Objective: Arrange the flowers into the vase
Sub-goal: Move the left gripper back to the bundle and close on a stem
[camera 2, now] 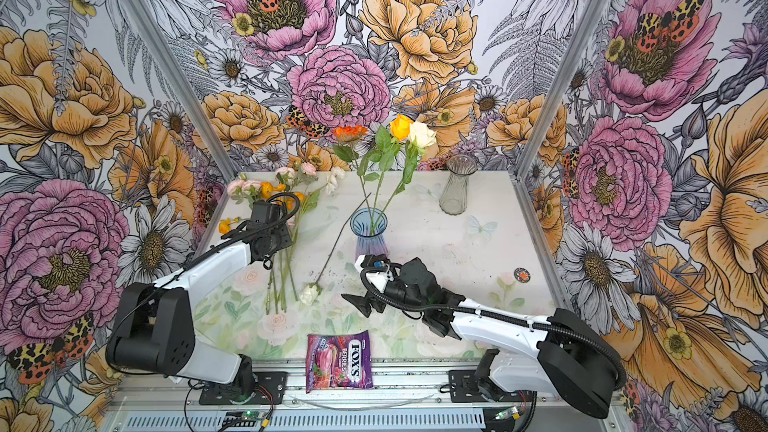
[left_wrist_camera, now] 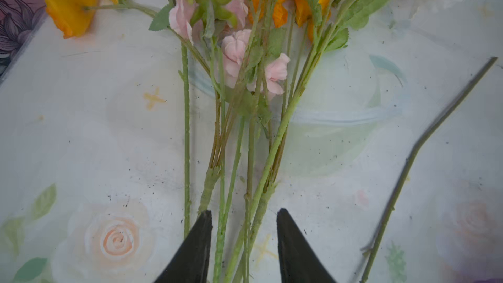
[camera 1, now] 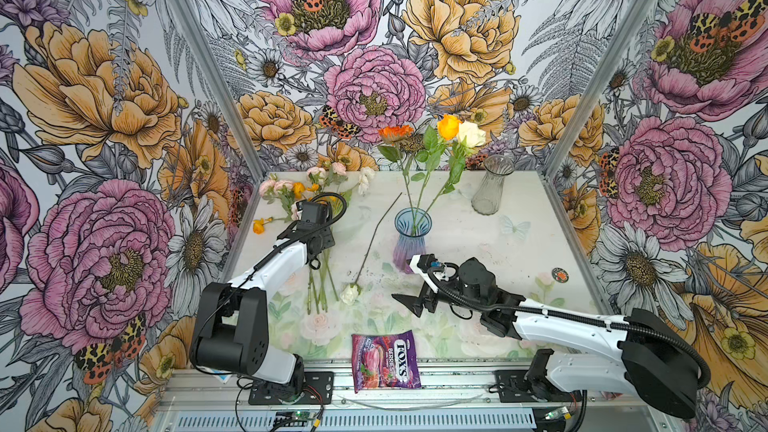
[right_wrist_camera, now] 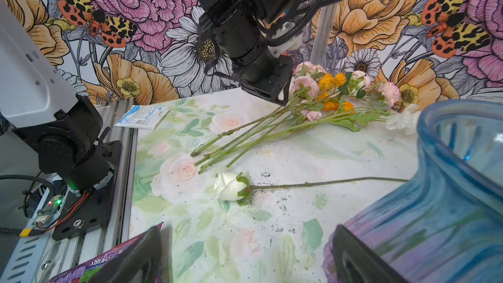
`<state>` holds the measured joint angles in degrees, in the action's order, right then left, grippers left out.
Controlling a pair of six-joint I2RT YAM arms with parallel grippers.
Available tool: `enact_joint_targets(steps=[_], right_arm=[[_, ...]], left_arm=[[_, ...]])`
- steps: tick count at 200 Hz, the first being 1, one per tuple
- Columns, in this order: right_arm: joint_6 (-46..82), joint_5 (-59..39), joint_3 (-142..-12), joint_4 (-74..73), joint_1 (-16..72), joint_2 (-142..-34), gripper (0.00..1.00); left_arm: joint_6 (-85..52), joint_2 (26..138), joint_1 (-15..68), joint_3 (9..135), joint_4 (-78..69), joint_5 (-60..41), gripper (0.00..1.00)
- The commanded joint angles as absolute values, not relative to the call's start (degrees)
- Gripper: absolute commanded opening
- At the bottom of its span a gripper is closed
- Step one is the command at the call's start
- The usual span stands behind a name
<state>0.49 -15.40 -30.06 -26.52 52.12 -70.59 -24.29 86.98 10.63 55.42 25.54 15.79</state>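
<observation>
The left tool (left_wrist_camera: 244, 243), half spread, straddles stems of the flowers (left_wrist_camera: 246, 104) lying on the desk (left_wrist_camera: 95, 132). The right tool (right_wrist_camera: 247, 254) gapes wide, empty, beside the vase (right_wrist_camera: 435, 213), where three more stand.

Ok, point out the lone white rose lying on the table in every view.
Top view: white rose lies mid-table, just right of the stem ends of the flower bunch.
Top view: same spot.
Left wrist: only its dark stem shows; the bloom is out of frame.
Right wrist: bloom mid-picture.
Shared landmark: the flower bunch beside it, in all views.
</observation>
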Motion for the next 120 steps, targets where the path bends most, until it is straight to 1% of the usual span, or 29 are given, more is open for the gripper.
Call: enact_joint_targets(steps=[1, 25, 80, 120], right_arm=[[-0.26, -14.90, -32.66, -27.61, 52.77, -71.26, 0.98], [-0.59, -14.68, -33.14, -26.61, 53.06, -71.53, 0.98], [-1.04, -15.73, -32.83, -27.14, 53.11, -71.50, 0.98], [-1.20, -16.00, -32.68, -27.47, 53.12, -71.98, 0.99]], left_arm=[[-25.57, 89.96, 10.98, 57.80, 25.13, 15.99, 0.34], [-25.58, 93.06, 10.81, 59.10, 24.44, 16.42, 0.27], [-24.35, 98.05, 10.56, 62.19, 24.40, 18.04, 0.26], [-24.45, 100.69, 9.96, 63.19, 24.51, 18.63, 0.23]])
